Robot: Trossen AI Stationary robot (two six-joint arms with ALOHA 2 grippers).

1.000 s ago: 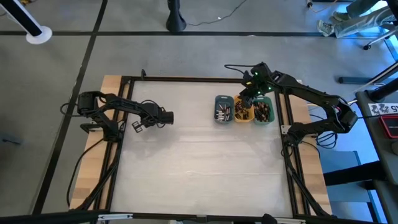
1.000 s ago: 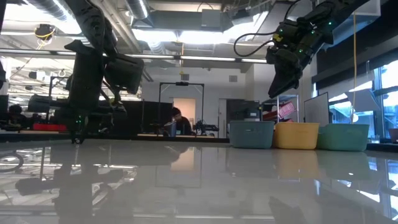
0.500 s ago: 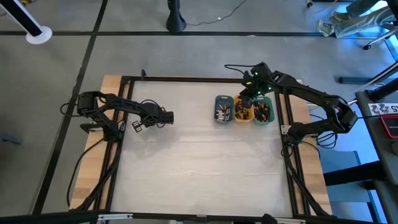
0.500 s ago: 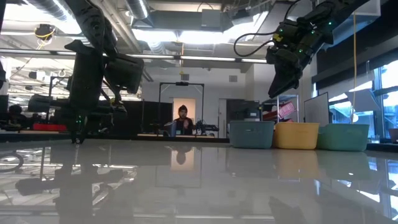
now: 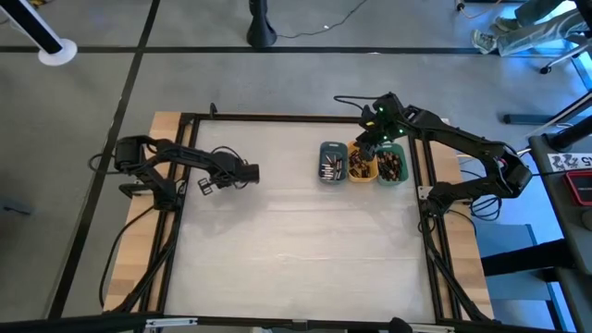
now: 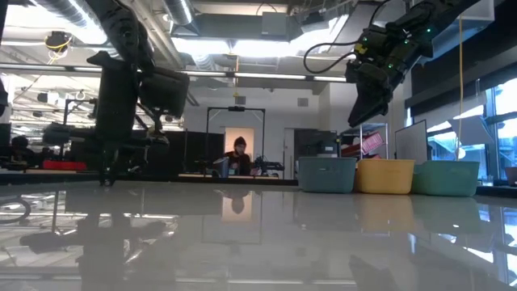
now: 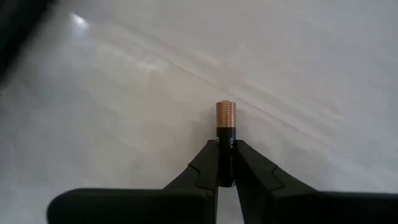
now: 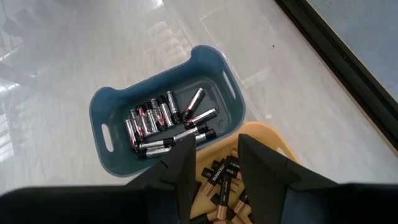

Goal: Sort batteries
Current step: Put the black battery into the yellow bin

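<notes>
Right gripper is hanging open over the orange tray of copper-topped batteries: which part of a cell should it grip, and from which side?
Probably across the round middle of a cell, coming straight down. The right gripper hangs open above the small oblong orange tray, whose black, copper-ended batteries lie flat in a loose pile. Best to pick a top cell and set the fingers crosswise to its length, since the walls block any approach from the side.

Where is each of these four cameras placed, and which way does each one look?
High view: overhead, straight down on the white table; both dark arms show.
Low view: at tabletop height, level into the room; both arms hang from above.
Left wrist view: on the left arm, past the left gripper shut on a black, copper-topped battery.
Right wrist view: on the right arm, past the open right gripper onto the slate-blue plastic tray and orange tray.
High, low and right wrist views share these trays.
</notes>
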